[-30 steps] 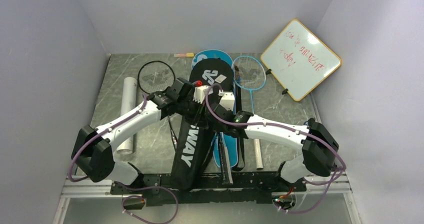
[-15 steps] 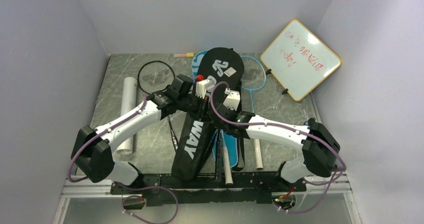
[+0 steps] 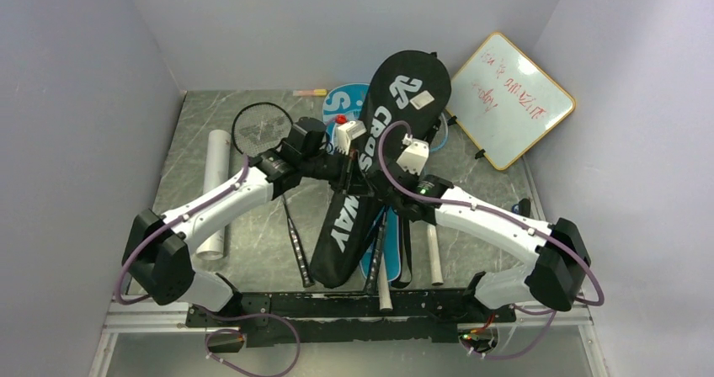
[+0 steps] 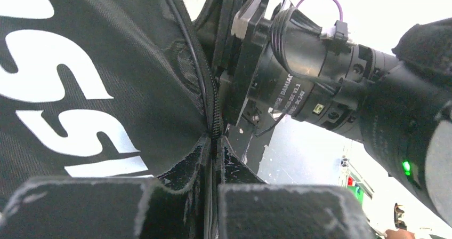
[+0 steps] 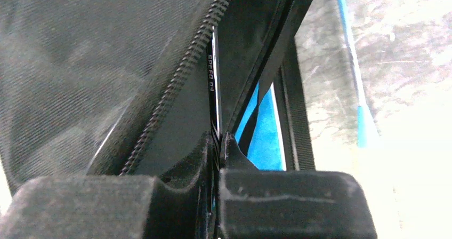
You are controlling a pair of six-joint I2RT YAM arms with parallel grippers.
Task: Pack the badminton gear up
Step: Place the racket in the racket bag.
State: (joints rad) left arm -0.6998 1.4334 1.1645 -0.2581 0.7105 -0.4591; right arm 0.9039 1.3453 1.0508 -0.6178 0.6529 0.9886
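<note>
The black CROSSWAY cover [image 3: 396, 112] hangs lifted and tilted, its head up near the whiteboard. My left gripper [image 4: 213, 148] is shut on the cover's zipper edge [image 4: 215, 122]; in the top view it [image 3: 348, 168] sits at the cover's left side. My right gripper [image 5: 217, 140] is shut on a thin black racket shaft [image 5: 212, 79] at the cover's open edge, and this racket's black handle [image 3: 383, 291] sticks out below. The blue SPORT cover [image 3: 343, 99] lies underneath. Another black racket [image 3: 263, 129] lies to the left. The light-blue racket [image 3: 437, 135] is mostly hidden. A white tube [image 3: 217, 188] lies far left.
The wood-framed whiteboard [image 3: 508, 99] leans at the back right, close to the lifted cover's head. A small pink-yellow marker [image 3: 309, 92] lies by the back wall. A white racket handle [image 3: 434, 259] lies right of the covers. Walls close in the table on three sides.
The black cover has been raised and its head swung right, off the blue cover toward the whiteboard. Both grippers moved with it, still shut. The right arm reached farther out.
</note>
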